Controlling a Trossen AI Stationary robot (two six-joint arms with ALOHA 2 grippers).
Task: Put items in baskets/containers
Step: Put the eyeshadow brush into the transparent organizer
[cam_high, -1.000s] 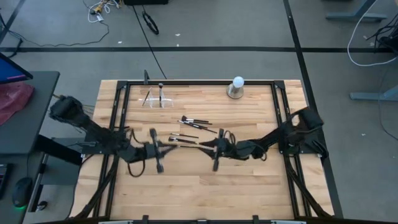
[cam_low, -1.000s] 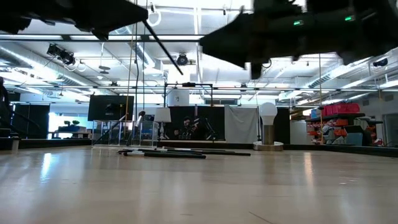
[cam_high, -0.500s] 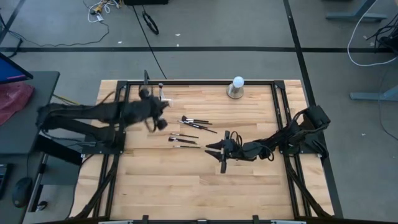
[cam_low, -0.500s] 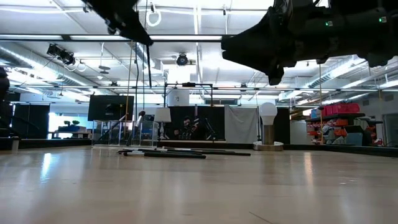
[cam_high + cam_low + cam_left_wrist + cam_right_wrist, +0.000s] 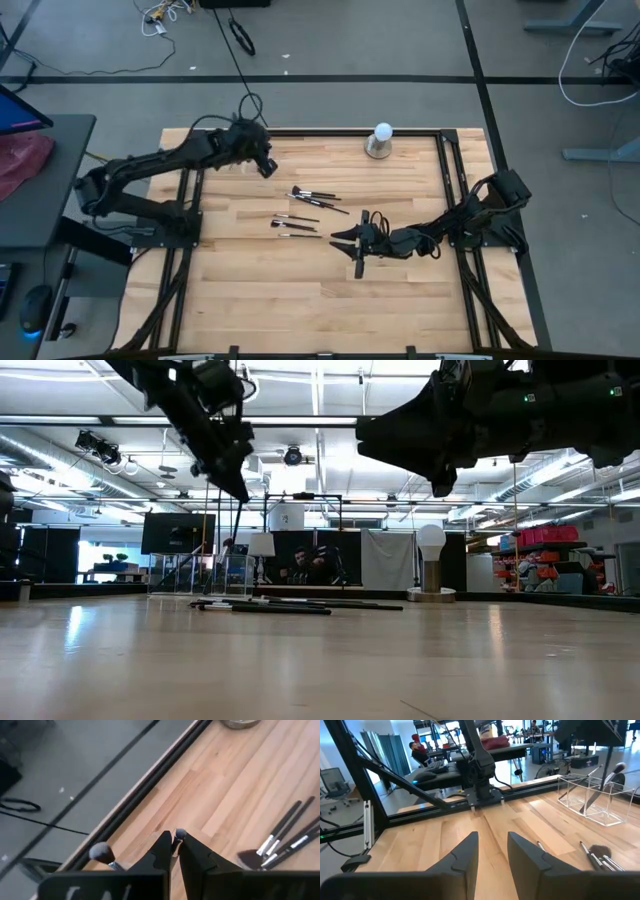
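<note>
Clear plastic marks the goal: the transparent holder [image 5: 594, 800] stands near the tabletop's [image 5: 400, 300] far-left corner, with at least one brush already leaning in it. The left end effector [image 5: 262, 163] hangs right above that holder, its fingers pressed together on a thin makeup brush [image 5: 178, 836] whose silvery end pokes out between them in the left wrist view. The step in hand looks like the drop-off. The next move calls for lining the brush up over a compartment, lowering it and parting the fingers; the walls are hard to see from above, so the exact compartment is uncertain.

The loose brushes [image 5: 305, 210] lie in a scatter around the tabletop's middle. The right end effector [image 5: 356, 245] waits just beside them, toward the near edge, fingers spread and empty.

No brand, label or writing is readable anywhere.
</note>
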